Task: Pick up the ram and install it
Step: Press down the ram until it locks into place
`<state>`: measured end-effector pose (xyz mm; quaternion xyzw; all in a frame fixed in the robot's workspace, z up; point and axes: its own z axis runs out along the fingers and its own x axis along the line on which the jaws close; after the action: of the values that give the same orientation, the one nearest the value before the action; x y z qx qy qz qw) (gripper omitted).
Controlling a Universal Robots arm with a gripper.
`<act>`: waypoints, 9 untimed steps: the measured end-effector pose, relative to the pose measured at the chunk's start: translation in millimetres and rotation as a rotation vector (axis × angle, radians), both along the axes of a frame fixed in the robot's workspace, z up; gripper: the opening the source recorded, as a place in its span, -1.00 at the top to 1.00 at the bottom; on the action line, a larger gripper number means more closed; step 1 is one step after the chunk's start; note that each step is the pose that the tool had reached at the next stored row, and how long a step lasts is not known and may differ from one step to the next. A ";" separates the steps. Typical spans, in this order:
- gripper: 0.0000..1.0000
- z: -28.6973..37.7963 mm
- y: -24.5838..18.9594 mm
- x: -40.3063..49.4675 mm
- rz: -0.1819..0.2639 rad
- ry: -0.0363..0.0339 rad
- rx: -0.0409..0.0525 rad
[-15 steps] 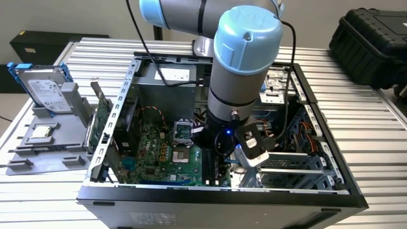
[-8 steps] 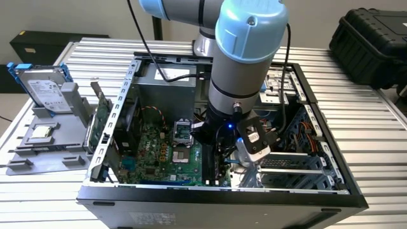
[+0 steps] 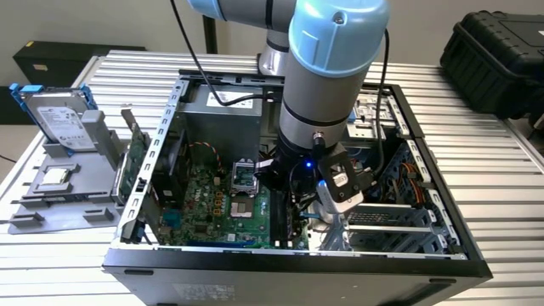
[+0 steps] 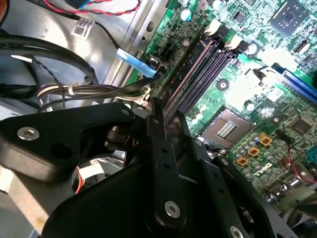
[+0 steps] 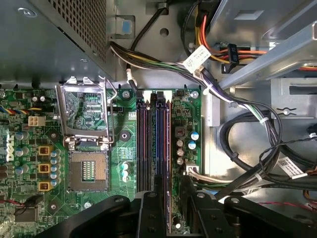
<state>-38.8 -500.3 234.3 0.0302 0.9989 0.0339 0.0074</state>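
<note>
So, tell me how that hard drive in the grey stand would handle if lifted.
The hard drive looks like a rigid, metal-cased block, so probably stiff and fairly heavy for its size. It stands on edge in the grey stand, so a sideways push might tip it.

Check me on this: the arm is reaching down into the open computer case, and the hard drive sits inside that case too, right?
Not quite. The arm does reach down into the open case, but the hard drive stands outside it, on a grey rack at the exterior view's left.
</note>
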 end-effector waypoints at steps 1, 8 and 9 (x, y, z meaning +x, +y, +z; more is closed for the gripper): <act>-1.00 0.0 0.0 0.0 0.000 0.0000 0.0000; 1.00 0.1 0.0 0.0 0.000 0.0001 0.0009; 1.00 0.0 0.0 0.0 0.000 0.0000 0.0011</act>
<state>-38.8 -500.4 234.3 0.0302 0.9989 0.0345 0.0074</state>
